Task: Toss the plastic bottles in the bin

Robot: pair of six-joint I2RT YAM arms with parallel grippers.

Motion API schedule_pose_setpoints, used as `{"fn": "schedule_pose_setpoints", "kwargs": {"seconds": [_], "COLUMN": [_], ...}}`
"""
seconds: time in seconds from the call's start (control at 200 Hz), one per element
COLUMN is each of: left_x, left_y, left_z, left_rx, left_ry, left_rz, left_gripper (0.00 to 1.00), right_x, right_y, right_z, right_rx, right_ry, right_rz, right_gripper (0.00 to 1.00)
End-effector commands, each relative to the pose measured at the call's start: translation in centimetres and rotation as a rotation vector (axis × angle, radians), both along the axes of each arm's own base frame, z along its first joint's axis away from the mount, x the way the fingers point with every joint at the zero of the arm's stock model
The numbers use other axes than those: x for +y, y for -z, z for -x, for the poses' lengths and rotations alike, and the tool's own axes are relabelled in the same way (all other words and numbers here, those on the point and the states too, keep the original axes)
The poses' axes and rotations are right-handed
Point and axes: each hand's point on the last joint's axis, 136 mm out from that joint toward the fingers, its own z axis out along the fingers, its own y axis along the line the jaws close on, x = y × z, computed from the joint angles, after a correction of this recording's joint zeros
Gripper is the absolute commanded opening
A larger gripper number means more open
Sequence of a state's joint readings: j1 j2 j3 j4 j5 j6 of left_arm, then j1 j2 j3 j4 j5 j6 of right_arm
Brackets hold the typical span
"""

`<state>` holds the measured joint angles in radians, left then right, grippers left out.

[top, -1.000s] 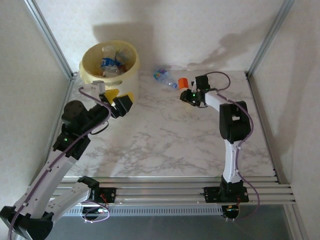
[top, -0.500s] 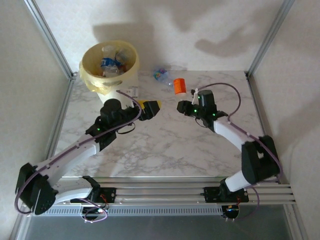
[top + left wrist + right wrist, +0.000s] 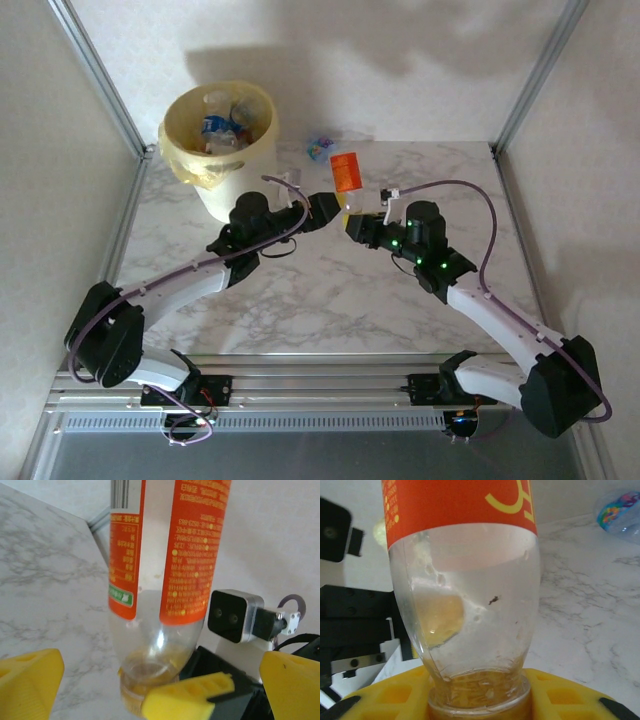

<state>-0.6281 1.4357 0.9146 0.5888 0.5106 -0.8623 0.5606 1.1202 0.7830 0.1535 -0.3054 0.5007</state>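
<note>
1 marble worktop (image 3: pixel 330 300), white walls (image 3: pixel 400 60) round it. 1 bin (image 3: pixel 240 160), pale yellow, round, at far-left corner of worktop. Holds several crushed bottles (image 3: pixel 222 122), exact no. unclear; blue label among them.

2 arms: left arm (image 3: pixel 180 285) & right arm (image 3: pixel 490 310), both reaching in to mid-worktop, meeting just right of bin.

2 hands. Left hand (image 3: pixel 328 208): yellow fingers (image 3: pixel 29 682) spread wide apart, nothing gripped. Right hand (image 3: pixel 356 224): clamped on neck end of 1 orange-label bottle (image 3: pixel 346 172), its yellow fingers (image 3: pixel 560 700) pressed to both sides of neck.

Held up off worktop, neck down, body pointing up & away from right hand. Clear plastic below label, bit of yellowish liquid at neck. From left wrist view, ahead of & between the spread left fingers; contact w/ them can't be told.

1 loose bottle (image 3: pixel 320 147) lying on worktop by back wall, right of bin & apart from it; clear w/ multicolour label.
</note>
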Motion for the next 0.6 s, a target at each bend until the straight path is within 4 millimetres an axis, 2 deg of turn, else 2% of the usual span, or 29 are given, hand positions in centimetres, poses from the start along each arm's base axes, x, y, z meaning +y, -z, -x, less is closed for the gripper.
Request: {"fn": "schedule_pose_setpoints", "kwargs": {"seconds": [0.0, 0.145, 0.25, 0.355, 0.51, 0.596], "left_x": [-1.1, -1.4, -1.5, -1.7, -1.4, -1.2], "left_y": [-3.4, -3.2, -2.5, -1.8, -1.1, -1.3], "left_z": [0.6, -0.1, -0.9, -1.4, -2.3, -2.7], "left_rx": [-0.056, -0.047, -0.042, -0.037, -0.030, -0.040], "left_ry": [0.060, 0.056, 0.038, 0.026, 0.005, -0.005], "left_rz": [0.097, 0.088, 0.044, 0.004, -0.051, -0.085], "left_gripper": [1.00, 0.99, 0.94, 0.82, 0.54, 0.49], "right_x": [0.9, 2.0, 2.2, 2.3, 2.7, 3.0], "right_y": [-0.1, -0.1, -0.3, -0.4, 0.0, 0.2], "right_z": [1.6, 3.5, 4.5, 5.0, 5.0, 4.7], "right_rx": [-0.033, -0.053, -0.067, -0.070, -0.068, -0.058], "right_ry": [-0.071, -0.155, -0.192, -0.222, -0.239, -0.245], "right_rz": [-0.004, -0.001, 0.004, -0.001, -0.004, 0.000], "right_gripper": [0.14, 0.13, 0.13, 0.13, 0.15, 0.18]}}
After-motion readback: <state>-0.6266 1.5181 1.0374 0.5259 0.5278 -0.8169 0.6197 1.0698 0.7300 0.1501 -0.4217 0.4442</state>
